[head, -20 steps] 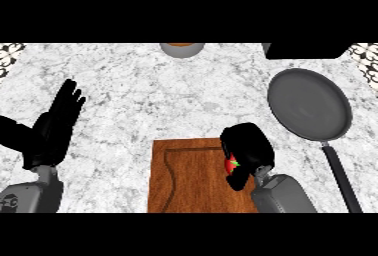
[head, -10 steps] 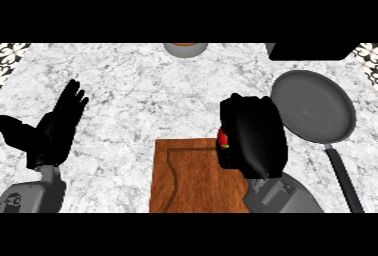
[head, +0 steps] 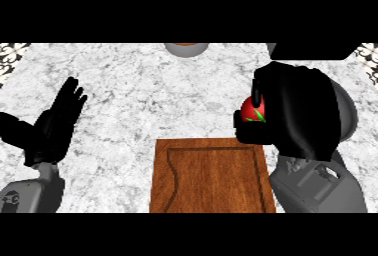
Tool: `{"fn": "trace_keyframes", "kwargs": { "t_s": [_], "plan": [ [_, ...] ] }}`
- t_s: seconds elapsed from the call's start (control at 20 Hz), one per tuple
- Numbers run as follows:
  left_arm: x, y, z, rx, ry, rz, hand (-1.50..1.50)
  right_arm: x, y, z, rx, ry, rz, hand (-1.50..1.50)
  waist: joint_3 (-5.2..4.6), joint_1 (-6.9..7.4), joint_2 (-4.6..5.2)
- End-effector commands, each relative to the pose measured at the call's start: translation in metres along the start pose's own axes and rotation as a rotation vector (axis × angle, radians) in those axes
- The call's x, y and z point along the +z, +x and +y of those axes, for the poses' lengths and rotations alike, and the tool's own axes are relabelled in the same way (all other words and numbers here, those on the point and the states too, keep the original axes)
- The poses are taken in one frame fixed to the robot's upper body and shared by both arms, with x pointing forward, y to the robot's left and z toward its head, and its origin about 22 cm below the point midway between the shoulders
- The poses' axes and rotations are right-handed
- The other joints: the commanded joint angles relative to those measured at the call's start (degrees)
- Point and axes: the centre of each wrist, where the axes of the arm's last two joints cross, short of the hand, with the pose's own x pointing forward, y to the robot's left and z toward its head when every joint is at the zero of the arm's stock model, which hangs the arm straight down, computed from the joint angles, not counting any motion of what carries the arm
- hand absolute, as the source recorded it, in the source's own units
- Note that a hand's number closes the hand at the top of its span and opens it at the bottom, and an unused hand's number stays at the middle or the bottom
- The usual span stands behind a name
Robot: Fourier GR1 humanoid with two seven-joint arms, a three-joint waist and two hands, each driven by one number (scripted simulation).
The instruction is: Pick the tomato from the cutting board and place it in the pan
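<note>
My right hand (head: 299,112) is curled round the red tomato (head: 253,110), whose green stem shows at the hand's left side. Hand and tomato hang high, above the far right corner of the wooden cutting board (head: 210,177) and partly over the grey pan (head: 347,112). Most of the pan is hidden behind the hand; only its right rim shows. At the left, my left hand (head: 55,125) rests open with its fingers pointing up.
A grey bowl (head: 184,48) sits at the far edge of the marble counter (head: 148,95). A black block (head: 310,50) lies at the far right. Patterned wall strips show at both upper corners.
My right hand has risen off the board with the tomato and moved up and right, over the pan. The left hand has stayed where it was.
</note>
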Motion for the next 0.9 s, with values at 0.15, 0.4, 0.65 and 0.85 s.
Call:
{"fn": "trace_keyframes", "kwargs": {
  "t_s": [0.15,0.4,0.65,0.85],
  "plan": [
    [0.013,-0.008,0.006,-0.01,-0.007,-0.006,0.0,-0.038,-0.079,-0.008,-0.077,-0.088,0.101,1.5,0.03,0.23,0.07],
    [-0.005,0.003,-0.005,0.006,-0.004,-0.002,0.0,-0.066,-0.145,0.001,-0.108,-0.117,0.152,1.5,0.06,-0.01,0.32],
    [0.003,0.001,0.0,-0.01,-0.011,-0.014,0.0,-0.087,-0.197,0.022,-0.154,-0.102,0.146,1.5,0.04,0.45,0.23],
    [-0.001,0.002,-0.007,-0.012,-0.023,0.012,0.0,-0.08,-0.218,0.085,-0.131,-0.068,0.123,1.5,0.06,0.53,0.32]
  ]
}}
